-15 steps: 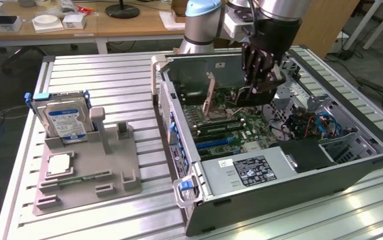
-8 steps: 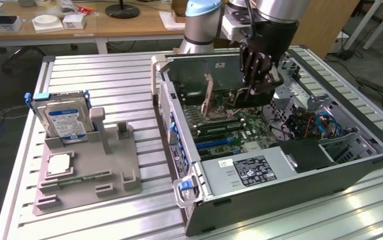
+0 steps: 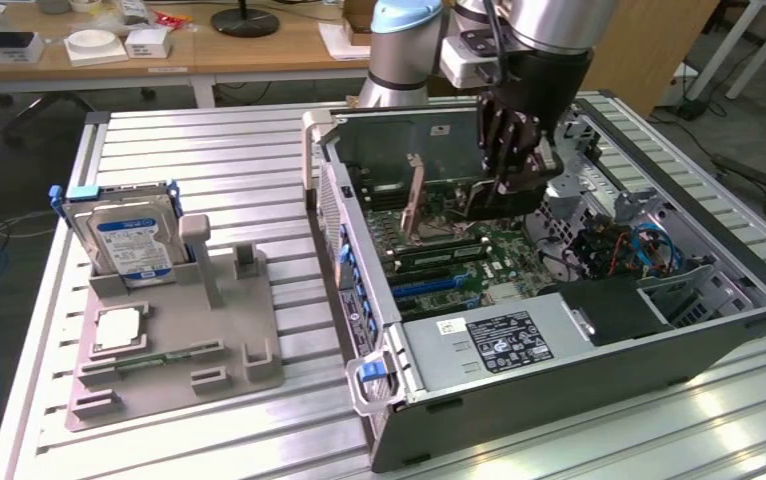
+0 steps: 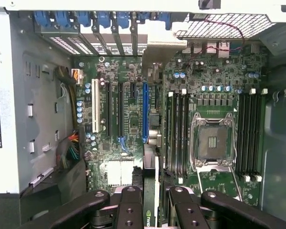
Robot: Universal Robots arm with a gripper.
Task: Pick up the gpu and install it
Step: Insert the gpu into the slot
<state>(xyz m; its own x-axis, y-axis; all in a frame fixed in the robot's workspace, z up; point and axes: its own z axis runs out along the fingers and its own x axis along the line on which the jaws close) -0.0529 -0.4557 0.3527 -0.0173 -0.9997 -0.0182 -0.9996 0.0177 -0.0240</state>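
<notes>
gpu (image 3: 506,200) is clamped in the gripper (image 3: 514,162), claw closed narrow on the card with a finger (image 4: 128,210) on each face; it hangs on edge inside the open computer case (image 3: 557,380), over the motherboard (image 4: 214,81); in the wrist view its thin edge runs alongside the long blue slot (image 4: 145,112); can't tell if it's touching the board tbh; at the exterior view's left a hard drive (image 3: 130,240) stands in a gray holder (image 3: 223,340) on the slatted table (image 3: 223,150).
</notes>
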